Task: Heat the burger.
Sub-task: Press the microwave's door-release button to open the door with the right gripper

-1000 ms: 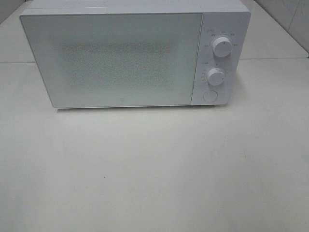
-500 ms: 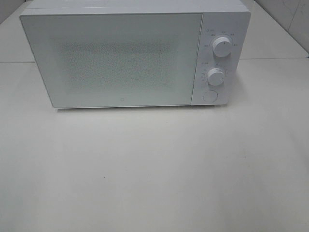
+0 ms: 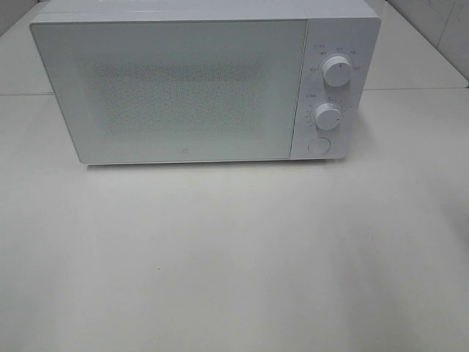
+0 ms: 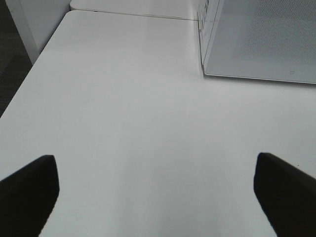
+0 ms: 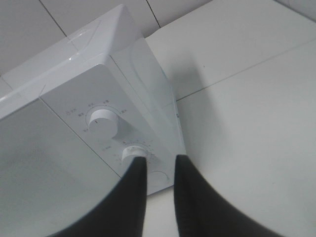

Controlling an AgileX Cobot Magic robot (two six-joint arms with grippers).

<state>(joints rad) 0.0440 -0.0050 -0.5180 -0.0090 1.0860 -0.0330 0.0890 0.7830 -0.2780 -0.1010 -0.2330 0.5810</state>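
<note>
The burger is not visible in any view. A white microwave (image 3: 176,88) stands at the back of the white table with its door shut; its frosted window shows nothing inside. It also shows in the left wrist view (image 4: 261,39) and the right wrist view (image 5: 59,148). My left gripper (image 4: 155,192) is open and empty, low over bare table in front of the microwave's left corner. My right gripper (image 5: 158,158) has its fingers nearly together and holds nothing, pointing at the control panel near the lower knob (image 5: 132,152). Neither gripper shows in the exterior high view.
The microwave's panel has an upper knob (image 3: 336,70), a lower knob (image 3: 327,116) and a round button (image 3: 318,145). The table (image 3: 234,257) has seams running across behind the microwave. The table's left edge drops to dark floor (image 4: 10,64).
</note>
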